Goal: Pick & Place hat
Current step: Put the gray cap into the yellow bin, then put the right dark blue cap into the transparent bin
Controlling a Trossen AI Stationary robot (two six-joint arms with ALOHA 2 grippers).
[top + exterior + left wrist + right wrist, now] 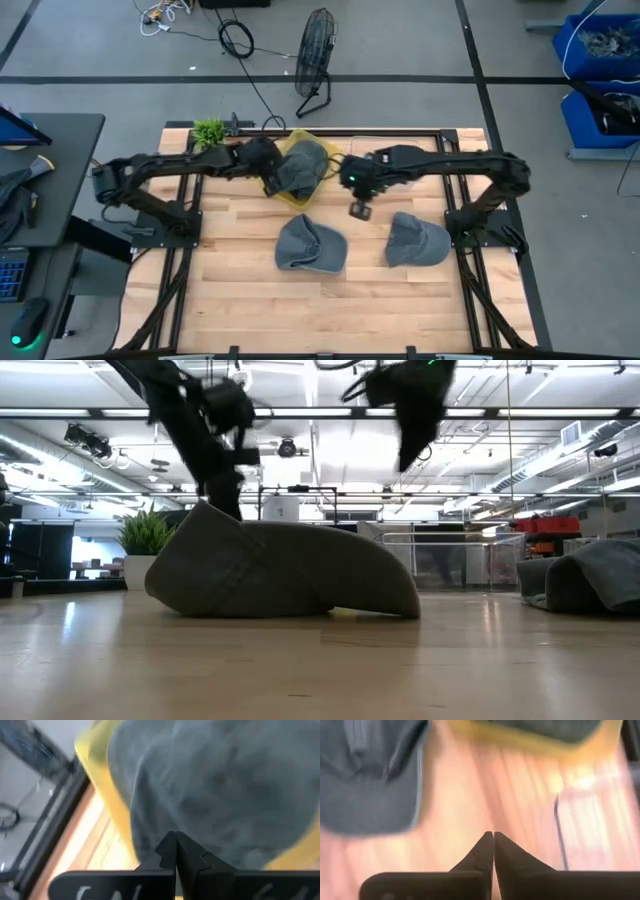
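In the high view two grey hats lie on the wooden table (250, 300) in the lower middle of the frame; the left hat (308, 243) sits just below centre and the right hat (416, 241) lies to its right, apart from it; both rest on bare wood, touching no gripper. In the low view the left hat (280, 572) fills the middle of the frame, lying on the table top, and the right hat (590, 582) shows at the right edge.

Farther back, the right arm stretches from its base at the right side of the table in toward the centre, elbow raised, wrist bent down; the right gripper (358, 208) hangs above bare wood between the two hats and the tray, and in its wrist view its fingertips (493, 840) are pressed together, holding nothing.

The left arm reaches from the left side across the upper part of the table, nearly level; the left gripper (268, 160) sits at the left edge of the yellow tray (322, 150) in the upper middle; a third hat (297, 172) lies in that tray, spilling over its near rim. In the left wrist view the fingers (167, 851) are closed tip to tip just in front of that hat (220, 790); whether they pinch its cloth I cannot tell.

At the table's far edge stands a small green plant (209, 131); beyond it a fan (317, 50) stands on the floor.
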